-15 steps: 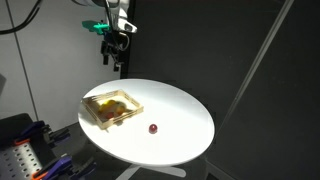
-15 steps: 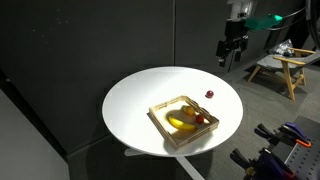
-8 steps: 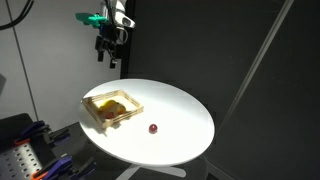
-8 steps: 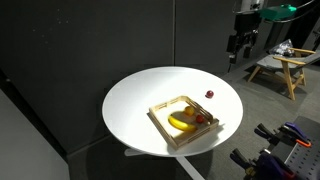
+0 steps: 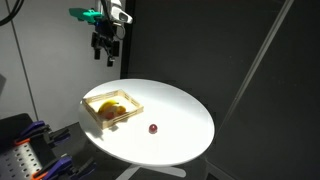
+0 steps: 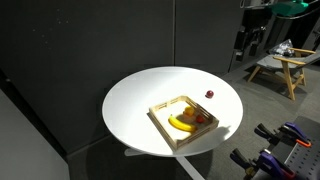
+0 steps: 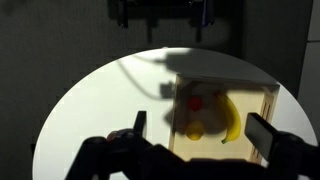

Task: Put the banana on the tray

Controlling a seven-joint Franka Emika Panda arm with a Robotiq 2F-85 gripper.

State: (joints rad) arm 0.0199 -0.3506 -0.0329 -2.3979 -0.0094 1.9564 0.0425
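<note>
Banana point(image 6: 181, 123) lying inside tray point(image 6: 161, 128), hand point(image 5: 106, 58) high above, well apart, empty, fingers spread wide

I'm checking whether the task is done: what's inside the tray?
Inside the tray lies the banana, with small red and yellow pieces beside it. The base under them is covered.

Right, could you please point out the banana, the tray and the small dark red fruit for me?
banana point(image 7: 236, 118), wrist view, middle of its yellow curve.
tray point(image 6: 163, 129), an exterior view, on its wooden rim.
dark red fruit point(image 5: 152, 128), an exterior view, its centre.
</note>
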